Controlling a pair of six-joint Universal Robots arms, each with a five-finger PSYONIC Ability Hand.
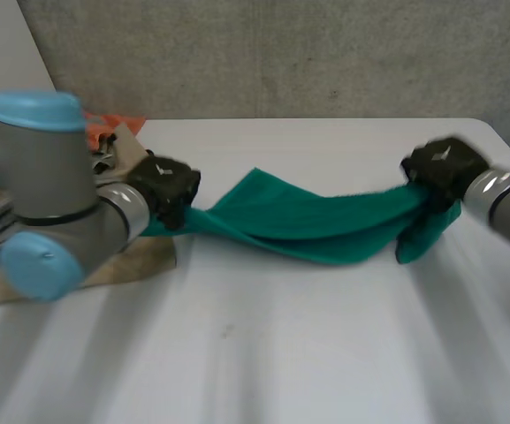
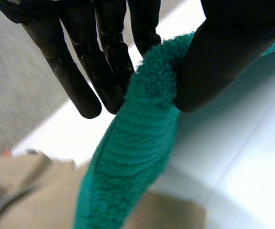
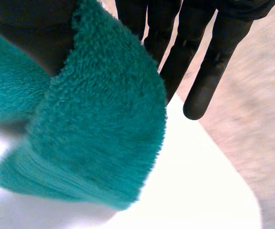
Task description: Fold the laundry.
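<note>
Green terry, a towel (image 1: 316, 221), hangs stretched between my two hands above the white table (image 1: 281, 353) in the head view. My left hand (image 1: 164, 187) has its left end and my right hand (image 1: 445, 168) its right end, where a loose flap droops towards the table. The middle dips only slightly over the table. A beige cloth (image 1: 140, 261) lies at the left edge beside my left hand, with an orange item (image 1: 117, 128) at the far left corner.

In the left wrist view, my left hand (image 2: 223, 57) pinches the towel's (image 2: 137, 143) rolled edge between thumb and fingers (image 2: 77, 81). The beige cloth (image 2: 32, 191) lies below.

In the right wrist view, my right hand (image 3: 32, 28) clamps the towel (image 3: 104, 129) the same way, thumb on one side and straight fingers (image 3: 208, 71) behind it. The folded corner hangs over the table (image 3: 189, 191).
</note>
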